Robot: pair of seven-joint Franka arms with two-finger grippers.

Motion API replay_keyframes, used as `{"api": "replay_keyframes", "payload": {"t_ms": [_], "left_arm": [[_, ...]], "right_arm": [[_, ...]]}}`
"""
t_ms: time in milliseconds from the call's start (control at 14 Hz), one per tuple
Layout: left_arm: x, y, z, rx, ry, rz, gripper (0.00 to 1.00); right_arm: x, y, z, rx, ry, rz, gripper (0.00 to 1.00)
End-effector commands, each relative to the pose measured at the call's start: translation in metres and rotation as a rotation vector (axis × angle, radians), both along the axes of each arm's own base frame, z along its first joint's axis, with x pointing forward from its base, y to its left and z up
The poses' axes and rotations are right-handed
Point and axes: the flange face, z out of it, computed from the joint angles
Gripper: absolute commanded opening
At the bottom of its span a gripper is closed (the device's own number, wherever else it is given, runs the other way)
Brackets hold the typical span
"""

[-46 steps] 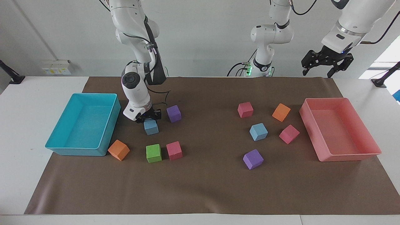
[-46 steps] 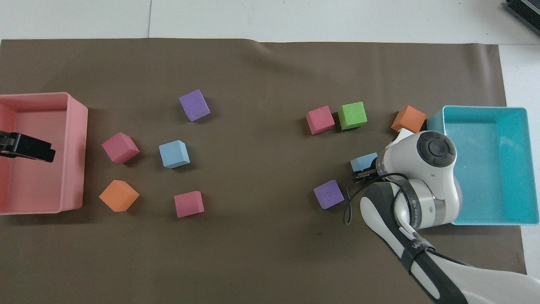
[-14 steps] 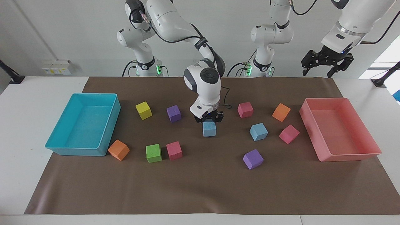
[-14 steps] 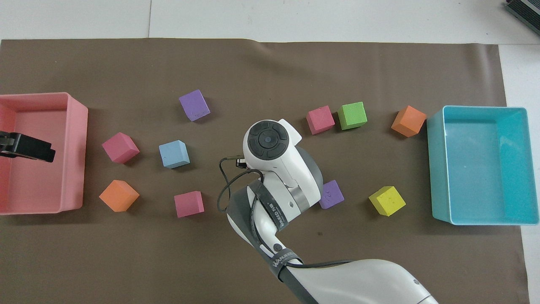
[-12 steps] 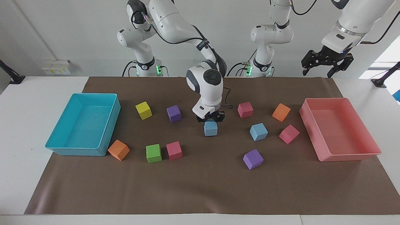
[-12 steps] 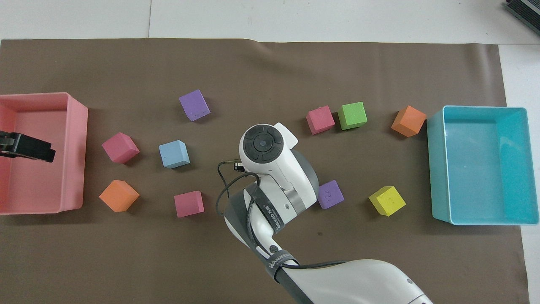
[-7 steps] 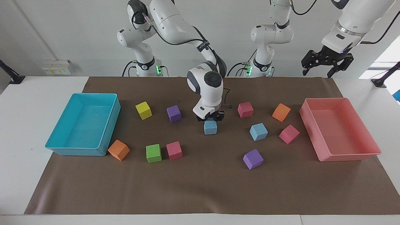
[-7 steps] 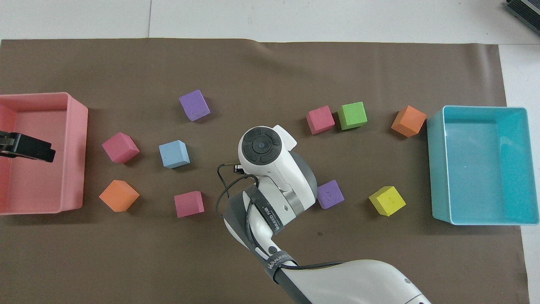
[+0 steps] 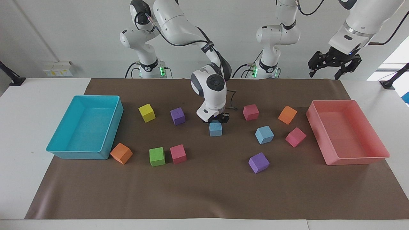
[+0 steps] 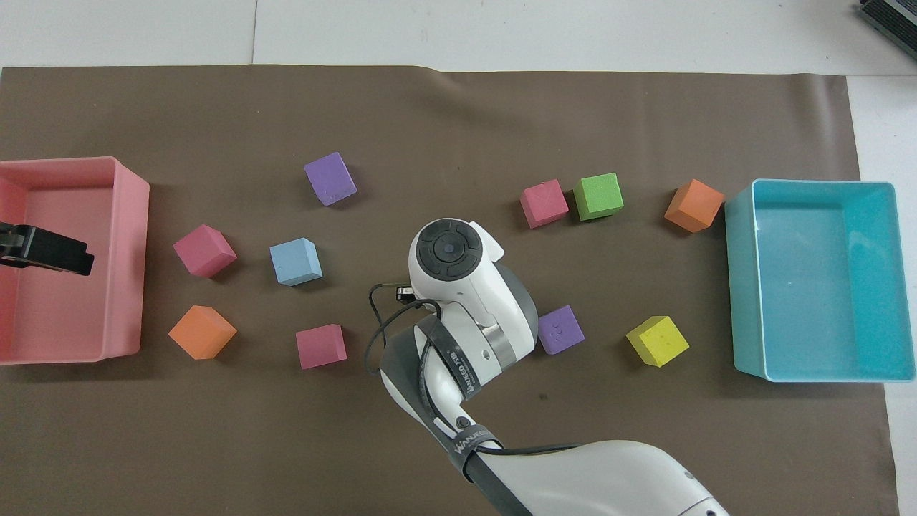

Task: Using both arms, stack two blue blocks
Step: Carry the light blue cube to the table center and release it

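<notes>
The cyan rectangular plastic tray (image 9: 86, 127) at the facing view's left edge and the pink rectangular plastic tray (image 9: 346, 131) at its right edge both hold nothing. In the overhead view the right arm's wrist hides one light sky-blue foam cube (image 9: 215, 129) entirely. In the facing view's centre the right gripper (image 9: 218, 119) sits on that cube's top, apparently closed on it; whether the cube rests on the brown mat (image 9: 204, 191) is unclear. The second sky-blue foam cube (image 9: 264, 134) lies centre-right. The left gripper (image 9: 334, 64) hangs, fingers spread, over the pink tray at upper right.
</notes>
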Motion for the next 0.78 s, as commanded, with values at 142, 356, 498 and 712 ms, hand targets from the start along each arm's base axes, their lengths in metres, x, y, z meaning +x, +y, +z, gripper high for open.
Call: {"api": "replay_keyframes", "payload": {"t_ms": [142, 356, 498, 712], "left_arm": [[-0.008, 0.004, 0.002, -0.01, 0.001, 0.014, 1.0], [-0.008, 0.003, 0.002, -0.01, 0.001, 0.013, 1.0], [-0.008, 0.004, 0.002, -0.01, 0.001, 0.014, 1.0], [-0.008, 0.004, 0.002, -0.01, 0.001, 0.014, 1.0]], "right_arm": [[-0.002, -0.006, 0.01, 0.01, -0.014, -0.007, 1.0], [0.005, -0.015, 0.043, 0.043, -0.057, -0.021, 1.0], [0.01, -0.023, 0.066, 0.064, -0.084, -0.032, 1.0], [0.027, -0.06, 0.115, 0.1, -0.133, -0.071, 1.0]]}}
